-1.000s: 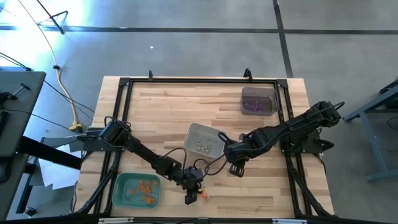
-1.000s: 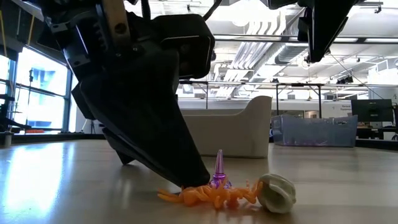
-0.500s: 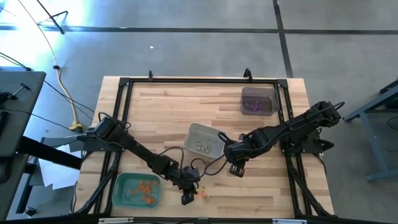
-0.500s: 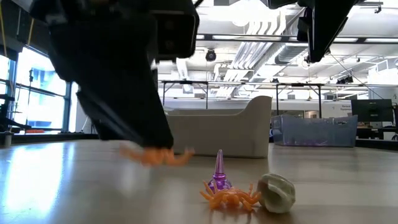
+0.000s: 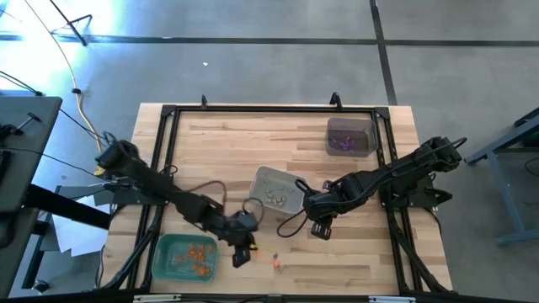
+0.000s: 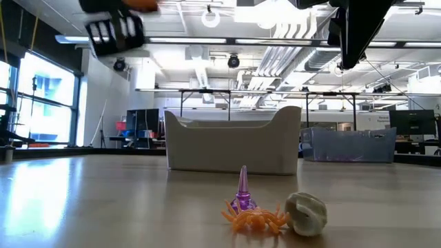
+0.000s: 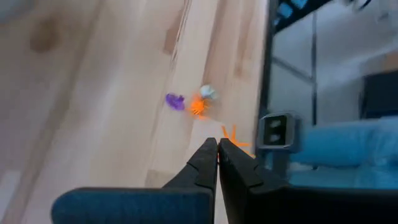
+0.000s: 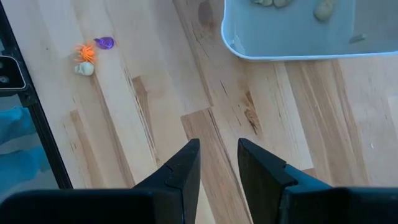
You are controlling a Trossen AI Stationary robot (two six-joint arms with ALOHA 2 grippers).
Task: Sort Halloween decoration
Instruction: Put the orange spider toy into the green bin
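Observation:
My left gripper [image 5: 239, 257] hangs above the table near its front edge, just right of the green tray [image 5: 165, 263], and is shut on a tiny orange spider trinket [image 7: 234, 137]. Three more trinkets lie close together on the wood: a purple cone [image 6: 242, 190], an orange spider [image 6: 253, 219] and a pale skull-like piece [image 6: 306, 212]. My right gripper [image 8: 217, 157] stands open with nothing between its fingers, high over bare wood beside the grey tray [image 5: 263, 178]. My left gripper pinches the orange spider between its two fingertips [image 7: 210, 155], at their free ends. Only thin orange legs [image 7: 231, 133] stick out past the tips. The fingers slant downward. The spider is lifted clear of the table.
The green tray holds several orange trinkets [image 5: 199, 252]. In the grey tray lie pale pieces [image 5: 276, 197], and in the dark tray [image 5: 364, 126] at the far right purple ones [image 5: 344, 145]. A black frame [image 5: 168, 168] runs round the table.
My left gripper, shut on one orange spider, has risen from the table and drawn toward the table's left, nearer the green tray. The spider has come up clear of the wood. The purple cone, the other orange spider and the pale piece have stayed put.

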